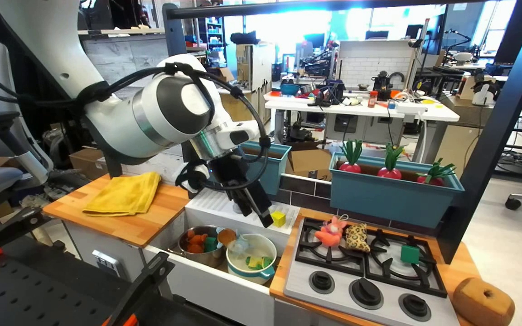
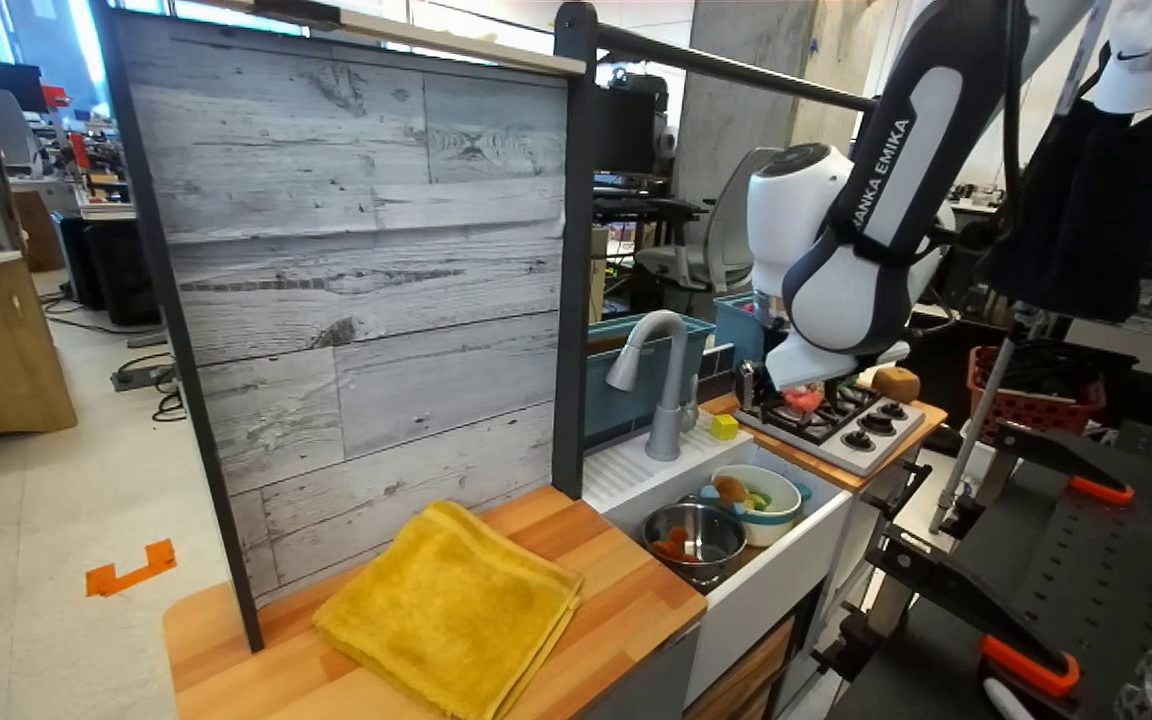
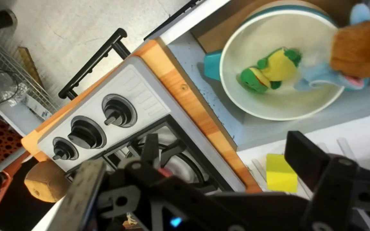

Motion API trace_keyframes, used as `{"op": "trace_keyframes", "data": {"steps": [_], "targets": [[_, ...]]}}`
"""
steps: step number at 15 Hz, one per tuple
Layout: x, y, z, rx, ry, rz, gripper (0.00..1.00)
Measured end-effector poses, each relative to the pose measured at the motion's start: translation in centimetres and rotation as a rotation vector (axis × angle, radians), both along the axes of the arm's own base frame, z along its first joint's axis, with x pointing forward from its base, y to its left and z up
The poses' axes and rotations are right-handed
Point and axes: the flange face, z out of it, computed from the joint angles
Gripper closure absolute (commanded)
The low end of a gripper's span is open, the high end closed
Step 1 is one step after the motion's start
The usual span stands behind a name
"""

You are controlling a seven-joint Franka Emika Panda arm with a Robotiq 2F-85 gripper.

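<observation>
Wrist view shows your gripper (image 3: 226,147) with jaws spread wide and holding nothing. From that view's centre, a yellow block (image 3: 280,175) sits at four o'clock, near one fingertip, on a ribbed white ledge (image 3: 365,136). At two o'clock you see a white pot (image 3: 259,107), a green-and-yellow plush (image 3: 276,67) lying inside it and a brown-and-blue plush (image 3: 360,48) overlapping its rim at three o'clock. Your cooktop (image 3: 141,88) lies toward eight o'clock; in an exterior view, a pink plush (image 1: 331,233) and a leopard-print plush (image 1: 357,237) rest on it, side by side.

The block (image 3: 280,173) is yellow, one soft toy (image 1: 357,237) tan (leopard-spotted in black).
</observation>
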Motion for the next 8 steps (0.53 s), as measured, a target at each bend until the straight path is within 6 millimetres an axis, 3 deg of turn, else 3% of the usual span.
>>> {"op": "trace_keyframes", "data": {"steps": [4,8], "targets": [[-0.6,-3.8,1.0,0.027,0.088,0.188,0.00],[0.5,-2.2,3.0,0.064,0.133,0.337,0.00]]}}
